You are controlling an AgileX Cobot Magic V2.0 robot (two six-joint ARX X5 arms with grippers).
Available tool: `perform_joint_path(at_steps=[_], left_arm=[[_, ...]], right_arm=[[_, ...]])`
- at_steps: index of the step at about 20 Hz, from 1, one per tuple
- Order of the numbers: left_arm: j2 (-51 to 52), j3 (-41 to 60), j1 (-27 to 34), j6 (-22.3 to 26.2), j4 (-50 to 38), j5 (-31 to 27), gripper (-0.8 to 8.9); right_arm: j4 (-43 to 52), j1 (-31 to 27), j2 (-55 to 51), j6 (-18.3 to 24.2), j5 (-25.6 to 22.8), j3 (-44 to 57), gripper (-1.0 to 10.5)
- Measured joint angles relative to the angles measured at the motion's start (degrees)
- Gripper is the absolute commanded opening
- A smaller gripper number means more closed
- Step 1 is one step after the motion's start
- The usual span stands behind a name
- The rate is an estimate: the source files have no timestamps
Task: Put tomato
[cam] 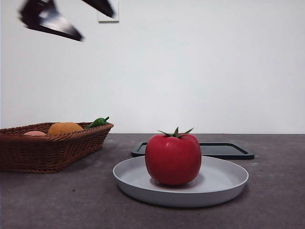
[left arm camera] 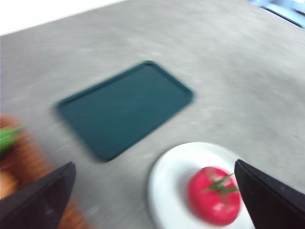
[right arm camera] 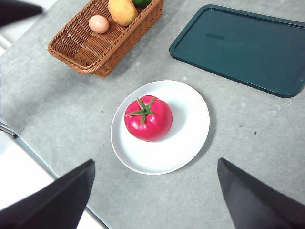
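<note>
- Front view: I see the round glossy deep-red tomato [cam: 173, 159] with its small green calyx sitting upright on a shallow pale grey round plate [cam: 224, 183] on the grey worktop [cam: 57, 200]. Just behind the plate lies a flat dark green rectangular tray [cam: 228, 150]. To one side stands a brown woven wicker basket [cam: 47, 152] holding an orange round fruit [cam: 65, 128], a small green pepper [cam: 97, 122] and a pale pinkish egg-shaped piece [cam: 35, 134]. A blurred black pincer [cam: 66, 19] hangs high in a top corner, well apart from everything, its jaws spread; this view alone does not tell me which arm it belongs to.
- Left wrist view: the picture is smeared. The left pincer [left arm camera: 152, 191] has its two black jaws wide apart and holds nothing. Between them I see the white plate [left arm camera: 167, 186] with the tomato [left arm camera: 214, 195] on it; the dark tray [left arm camera: 125, 108] lies near the plate, not touching. The basket [left arm camera: 24, 157] shows at an edge, with a green bit of pepper [left arm camera: 8, 137].
- Right wrist view: the right pincer [right arm camera: 157, 200] is high above the worktop [right arm camera: 248, 133], jaws wide apart and empty. The tomato [right arm camera: 148, 118] rests on the plate [right arm camera: 190, 124], slightly off centre. The tray [right arm camera: 243, 47] and the basket [right arm camera: 95, 43] lie well apart from each other; the basket holds the pinkish egg-shaped piece [right arm camera: 98, 24] and the orange fruit [right arm camera: 122, 11].
</note>
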State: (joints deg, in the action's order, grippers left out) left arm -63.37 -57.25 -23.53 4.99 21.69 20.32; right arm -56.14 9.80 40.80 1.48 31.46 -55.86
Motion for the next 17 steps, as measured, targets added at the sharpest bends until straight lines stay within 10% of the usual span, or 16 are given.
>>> perform_joint_path(at_steps=[10,17], left_arm=[[9.51,-0.02,7.08,1.4,31.1,12.76,5.31],[10.88,-0.02,6.58,2.49,32.63,12.83,5.31]], right_arm=[[0.68,0.0,0.28,0.02,0.02,0.0,4.1],[0.66,0.28,2.45,0.0,0.04,0.0,4.1]])
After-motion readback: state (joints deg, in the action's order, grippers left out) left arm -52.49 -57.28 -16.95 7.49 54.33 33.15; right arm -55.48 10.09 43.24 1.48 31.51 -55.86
